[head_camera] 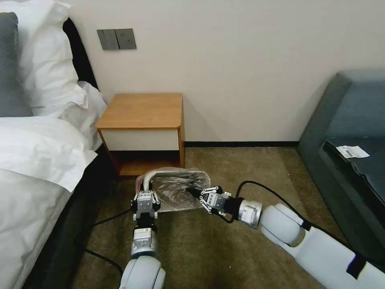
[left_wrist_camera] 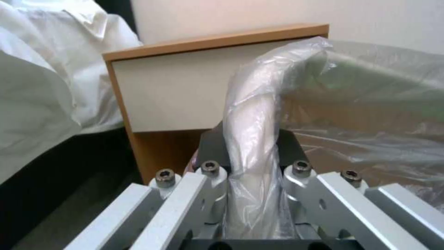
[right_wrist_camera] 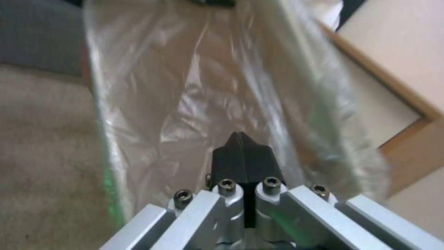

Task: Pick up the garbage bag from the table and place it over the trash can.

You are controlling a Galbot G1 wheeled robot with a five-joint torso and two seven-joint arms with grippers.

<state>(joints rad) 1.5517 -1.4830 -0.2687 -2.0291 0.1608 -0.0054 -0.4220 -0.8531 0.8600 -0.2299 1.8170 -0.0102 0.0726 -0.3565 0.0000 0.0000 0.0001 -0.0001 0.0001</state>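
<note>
Bag lining the can, both grippers engaging it.
The bag is draping over the can on the carpet, just near of the table. Left gripper jaws are clamping the bag-covered left rim; right gripper jaws are pressing together at the bag's right side.

My bag: clear grey. Table: orange-brown w/ white drawer front. Carpet: olive-brown. Sofa: dark teal.

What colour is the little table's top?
Orange-brown wood. The table shows it best in the head view, standing behind the trash can.
</note>
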